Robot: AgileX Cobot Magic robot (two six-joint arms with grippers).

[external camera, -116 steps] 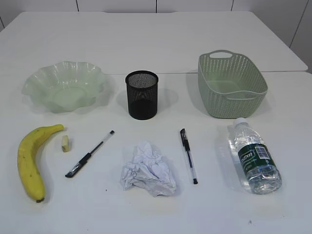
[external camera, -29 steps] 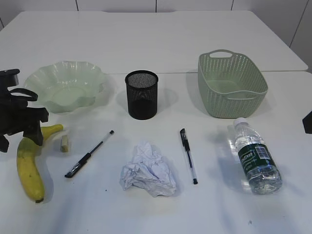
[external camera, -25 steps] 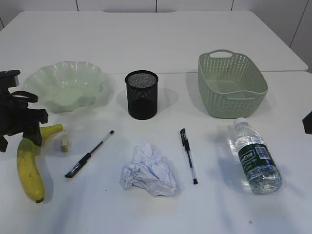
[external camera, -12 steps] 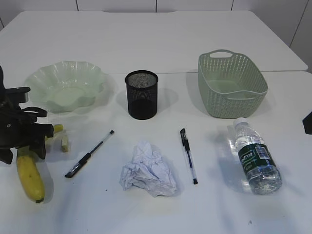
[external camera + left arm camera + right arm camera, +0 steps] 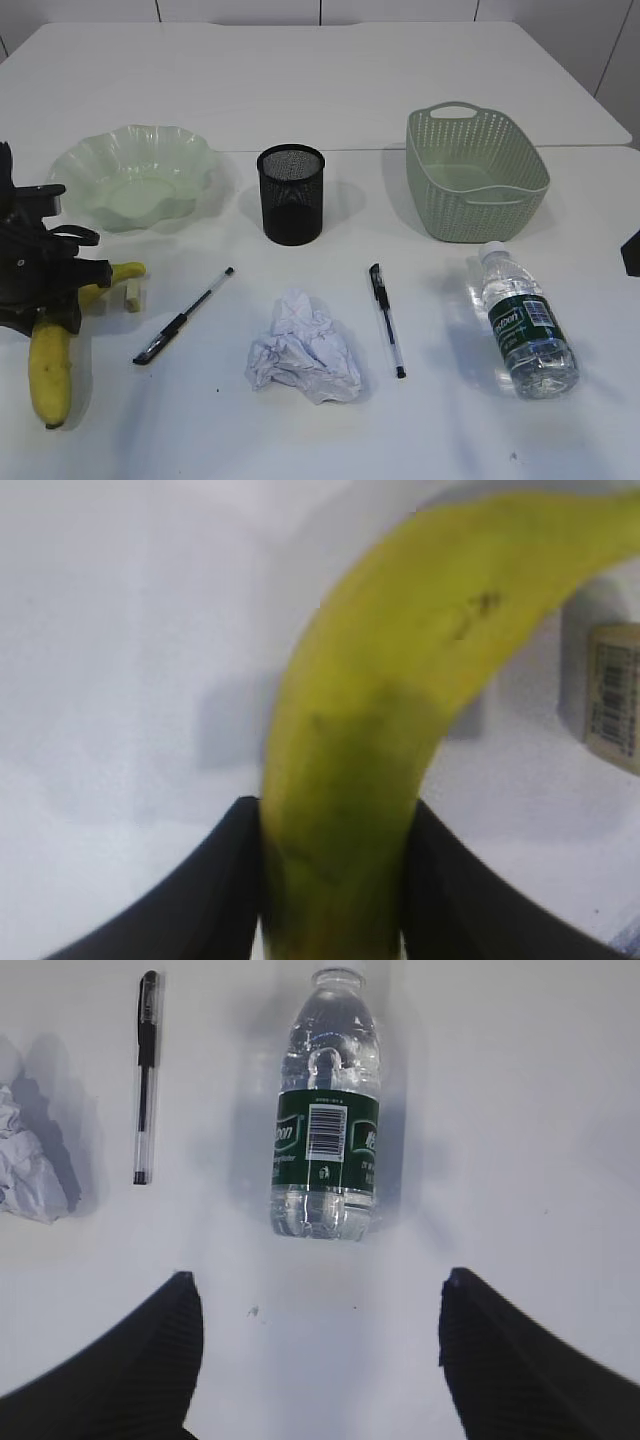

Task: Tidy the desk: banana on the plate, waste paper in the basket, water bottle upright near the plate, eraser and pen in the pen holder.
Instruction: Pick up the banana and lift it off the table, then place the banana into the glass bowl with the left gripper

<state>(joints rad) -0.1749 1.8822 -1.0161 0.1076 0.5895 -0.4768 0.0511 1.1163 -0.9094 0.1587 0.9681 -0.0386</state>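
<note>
My left gripper is shut on the yellow banana at the table's left. In the left wrist view the jaws press both sides of the banana, with my left gripper around its middle. The small eraser lies beside the stem and also shows in the left wrist view. The pale green plate sits behind. My right gripper is open and empty, hovering short of the lying water bottle, which is at the right.
The black mesh pen holder stands at centre back and the green basket at back right. Crumpled paper lies front centre between two pens. One pen and the paper show in the right wrist view.
My left arm came in from the left, dropped onto the banana and shut on it. The banana has shifted toward the front, its stem swinging right. The right side is unchanged.
</note>
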